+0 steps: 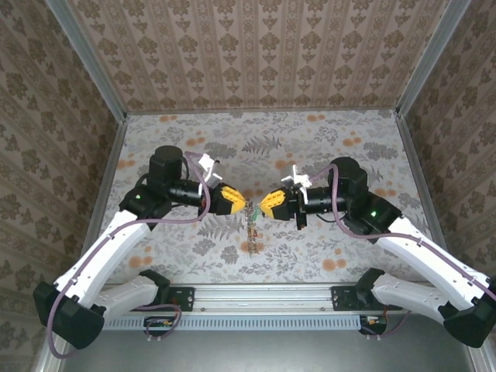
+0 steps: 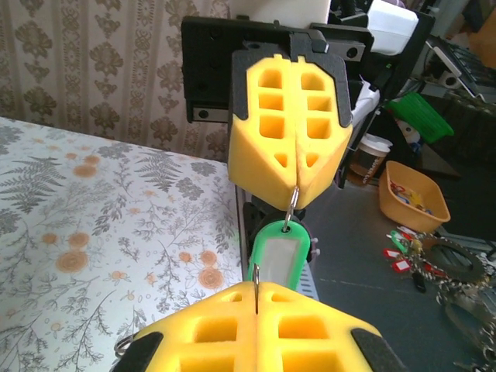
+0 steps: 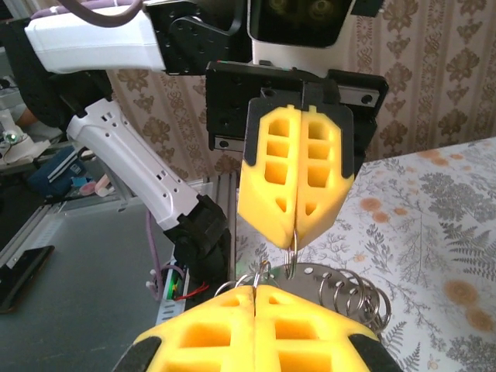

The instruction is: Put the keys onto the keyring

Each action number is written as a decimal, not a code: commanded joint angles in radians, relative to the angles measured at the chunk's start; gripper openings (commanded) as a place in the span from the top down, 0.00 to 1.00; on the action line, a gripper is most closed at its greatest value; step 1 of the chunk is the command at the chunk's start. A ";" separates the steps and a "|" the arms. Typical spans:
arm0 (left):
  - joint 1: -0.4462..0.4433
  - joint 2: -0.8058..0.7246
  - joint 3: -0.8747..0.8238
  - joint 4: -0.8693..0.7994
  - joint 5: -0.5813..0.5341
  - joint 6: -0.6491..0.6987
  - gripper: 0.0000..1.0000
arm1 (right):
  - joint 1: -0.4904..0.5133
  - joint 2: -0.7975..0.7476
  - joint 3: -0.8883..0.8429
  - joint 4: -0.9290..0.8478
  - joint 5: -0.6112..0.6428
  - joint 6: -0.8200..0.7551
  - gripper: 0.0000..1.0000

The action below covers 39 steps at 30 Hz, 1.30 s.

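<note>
Yellow-padded left claw (image 1: pixel 243 204) and right claw (image 1: pixel 264 207) meet tip to tip above the middle of the floral tabletop (image 1: pixel 349 256), with the keyring (image 1: pixel 252 225) between them.

Left claw: pads pressed fully together, no gap. Seen from the right wrist, its tip pinches a thin wire loop of the keyring (image 3: pixel 293 252).

Right claw: pads likewise pressed together. Seen from the left wrist, its tip (image 2: pixel 296 190) grips the green key's own small metal ring.

Keyring: held off the tabletop, its bunch dangling straight down below the two tips. Several small metal rings (image 3: pixel 353 294) crowd on it just beside the right claw's tip.

Green key (image 2: pixel 280 252): plastic head with a pale label window, hanging by its own ring just under the right claw's tip, between the two claws. Other key colours in the bunch too small to tell from above.
</note>
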 commanded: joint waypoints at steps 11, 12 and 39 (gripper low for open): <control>-0.006 0.003 0.056 -0.035 0.093 0.075 1.00 | -0.012 0.039 0.069 -0.024 -0.117 -0.057 1.00; -0.006 0.003 0.056 -0.033 0.089 0.074 1.00 | -0.012 0.043 0.069 -0.024 -0.116 -0.056 1.00; -0.010 -0.009 0.051 -0.022 0.088 0.066 1.00 | -0.001 0.097 0.106 -0.064 -0.050 -0.108 1.00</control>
